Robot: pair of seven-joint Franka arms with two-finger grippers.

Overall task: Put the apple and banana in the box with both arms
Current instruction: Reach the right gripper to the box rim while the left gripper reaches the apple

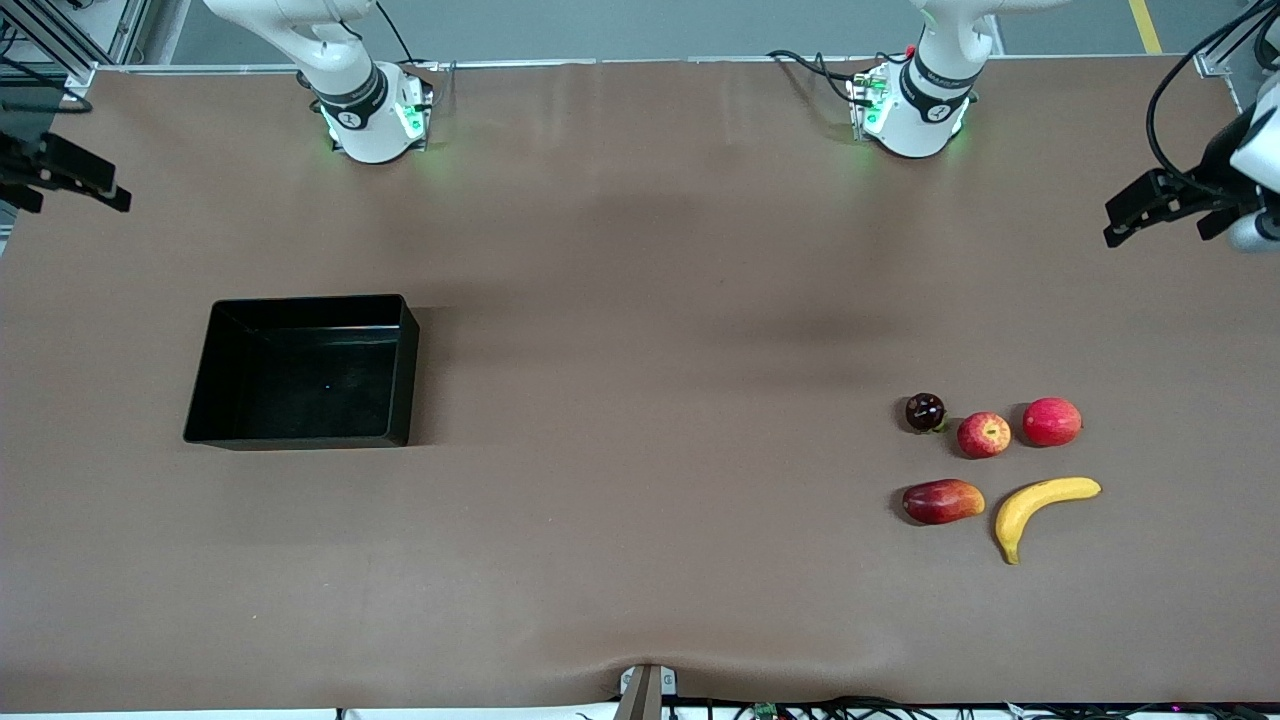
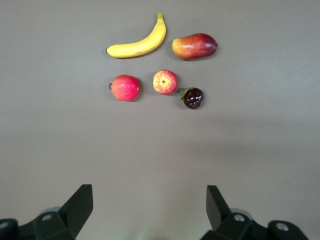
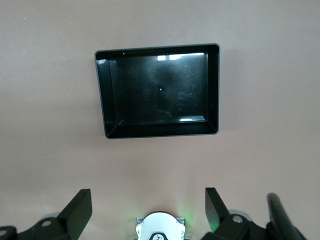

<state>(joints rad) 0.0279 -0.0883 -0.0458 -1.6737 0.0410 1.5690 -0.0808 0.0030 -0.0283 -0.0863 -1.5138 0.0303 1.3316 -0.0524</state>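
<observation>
Near the left arm's end of the table sit the apple [image 1: 984, 435] and banana [image 1: 1043, 508]; the box [image 1: 400, 370] is well apart (empty). Left gripper [image 2: 149, 210] and right gripper [image 3: 148, 210] hang wide open. The apple probably rolls, so pinch its middle.

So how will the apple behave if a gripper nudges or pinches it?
The apple is round and lies free on the flat table, so a nudge would probably roll it, maybe into the dark fruit beside it. Its skin looks smooth, so an off-centre pinch may slip. It looks rigid.
</observation>
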